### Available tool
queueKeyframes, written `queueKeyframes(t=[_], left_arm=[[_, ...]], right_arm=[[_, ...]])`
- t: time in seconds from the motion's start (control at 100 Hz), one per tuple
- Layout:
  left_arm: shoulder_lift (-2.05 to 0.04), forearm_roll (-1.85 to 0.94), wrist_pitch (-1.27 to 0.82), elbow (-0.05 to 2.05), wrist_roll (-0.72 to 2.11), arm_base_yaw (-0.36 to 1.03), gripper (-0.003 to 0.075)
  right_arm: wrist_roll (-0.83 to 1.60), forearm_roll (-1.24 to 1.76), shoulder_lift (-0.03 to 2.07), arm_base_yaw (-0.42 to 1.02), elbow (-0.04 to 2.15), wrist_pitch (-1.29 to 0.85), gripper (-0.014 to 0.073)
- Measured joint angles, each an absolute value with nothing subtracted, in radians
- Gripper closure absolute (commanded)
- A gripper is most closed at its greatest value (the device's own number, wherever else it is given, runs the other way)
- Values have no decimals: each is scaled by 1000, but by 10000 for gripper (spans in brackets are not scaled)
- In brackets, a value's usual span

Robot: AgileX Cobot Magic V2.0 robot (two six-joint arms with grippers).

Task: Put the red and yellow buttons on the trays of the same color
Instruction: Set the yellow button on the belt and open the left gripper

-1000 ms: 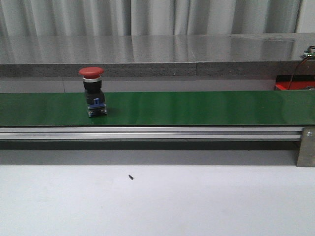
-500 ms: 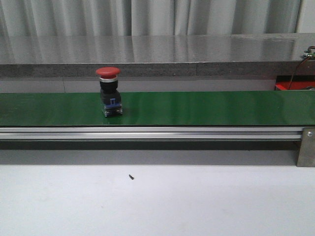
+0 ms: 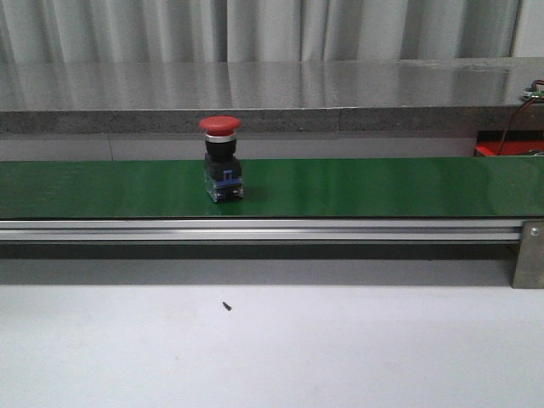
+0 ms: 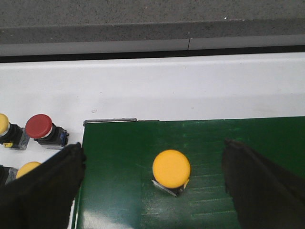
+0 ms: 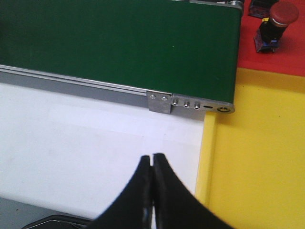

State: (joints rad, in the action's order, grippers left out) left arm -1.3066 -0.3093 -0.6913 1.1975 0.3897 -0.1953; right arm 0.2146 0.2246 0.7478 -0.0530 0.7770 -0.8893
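Yellow button between spread left gripper fingers, untouched | right gripper closed, empty

A pale white worktop fills the near part of the front view, with a tiny dark speck lying on it left of centre. A green conveyor belt on an aluminium rail runs left to right across the worktop's far side. A red button stands upright on the belt, left of centre. The left wrist view shows a yellow button standing on the belt near its end, and beyond that end several loose buttons, red and yellow, lying on the white surface. The right wrist view shows the belt's other end, where a yellow tray and a red tray lie side by side; a red-capped button lies on the red tray.
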Motion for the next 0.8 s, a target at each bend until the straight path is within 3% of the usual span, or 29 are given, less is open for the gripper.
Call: queueKeyframes(t=[0.36,0.46,0.7,0.8], left_arm=[[-841,-348,-526,770,408,-195,179],[-759,-353,-526,695,408,-195,290],[-672,-372,-524,632,408,-195,743],[-671,-374,-522,630,408,-195,739]], right_arm=[[215,225,748,-53,777,-889,664],[215,225,748,-53,777,-889,664],[215,225,748,-53,777,-889,664],[215,225,748,-53,777,-889,664]])
